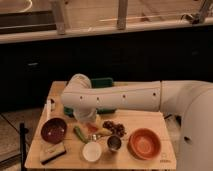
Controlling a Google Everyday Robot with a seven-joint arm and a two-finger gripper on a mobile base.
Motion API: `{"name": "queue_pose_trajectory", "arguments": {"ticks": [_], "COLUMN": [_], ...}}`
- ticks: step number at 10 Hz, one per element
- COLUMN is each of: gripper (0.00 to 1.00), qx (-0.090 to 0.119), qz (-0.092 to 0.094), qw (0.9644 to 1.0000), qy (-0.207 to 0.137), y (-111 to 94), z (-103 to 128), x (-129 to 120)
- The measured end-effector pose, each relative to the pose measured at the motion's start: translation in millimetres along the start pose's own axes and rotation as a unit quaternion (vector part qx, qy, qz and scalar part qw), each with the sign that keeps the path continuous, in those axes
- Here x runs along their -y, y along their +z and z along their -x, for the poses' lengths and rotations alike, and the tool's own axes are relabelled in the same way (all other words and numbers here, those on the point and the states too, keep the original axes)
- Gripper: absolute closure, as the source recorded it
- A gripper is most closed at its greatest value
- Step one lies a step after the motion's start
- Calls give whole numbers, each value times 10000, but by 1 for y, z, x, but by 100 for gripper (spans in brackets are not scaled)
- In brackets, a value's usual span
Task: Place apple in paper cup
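Jaws pressed together at centre frame, right at the apple (93, 128); grasping step, I'd say. Next: lift across to the paper cup (92, 151) just below.

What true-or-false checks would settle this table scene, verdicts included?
1. The paper cup stands beside the metal cup near the front edge of the table. True.
2. The apple is inside the paper cup. False: it is behind the cup, right by the gripper.
3. The orange bowl sits at the left of the view. False: it is at the right; the dark red bowl is at the left.
4. The gripper is well above the middle of the table. True.
5. The fingers are spread wide. False: they are shut.
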Motion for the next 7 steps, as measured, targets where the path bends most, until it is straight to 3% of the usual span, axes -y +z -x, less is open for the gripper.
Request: {"name": "queue_pose_trajectory", "arguments": {"ticks": [7], "gripper": [99], "qx": [177], "qz": [-190], "qw": [9985], "qy": [-472], "y": [2], "z": [3], "x": [9]}}
